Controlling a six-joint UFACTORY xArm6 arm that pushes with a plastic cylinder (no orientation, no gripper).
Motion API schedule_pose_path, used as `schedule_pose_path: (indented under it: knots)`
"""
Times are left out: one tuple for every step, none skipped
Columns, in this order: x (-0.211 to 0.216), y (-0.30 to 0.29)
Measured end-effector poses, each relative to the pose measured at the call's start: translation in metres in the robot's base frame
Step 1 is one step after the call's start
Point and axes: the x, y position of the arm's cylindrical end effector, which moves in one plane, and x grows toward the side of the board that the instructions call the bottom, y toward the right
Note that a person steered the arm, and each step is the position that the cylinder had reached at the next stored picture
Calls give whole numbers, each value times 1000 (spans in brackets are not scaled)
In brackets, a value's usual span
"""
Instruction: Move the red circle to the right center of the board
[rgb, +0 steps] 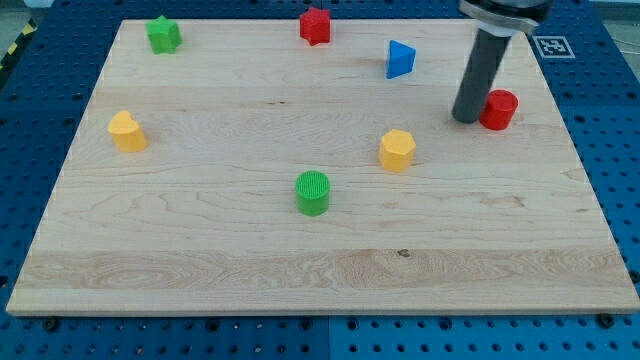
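Observation:
The red circle (499, 109) stands near the board's right side, a little above mid-height. My tip (466, 119) rests on the board right against the red circle's left side, touching or almost touching it. The dark rod rises from there to the view's top right.
A blue triangle (400, 59) lies up and left of my tip. A yellow hexagon (397, 150) sits down and left of it. A green circle (313, 192) is near the centre, a red star (315, 25) at the top, a green star (163, 34) top left, a yellow block (127, 131) at left. The board's right edge (590, 170) is close to the red circle.

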Motion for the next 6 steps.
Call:
schedule_pose_path:
  knots:
    - [2, 8]
    - [10, 21]
    - [15, 36]
    - [5, 24]
    - [-16, 36]
    - [-31, 59]
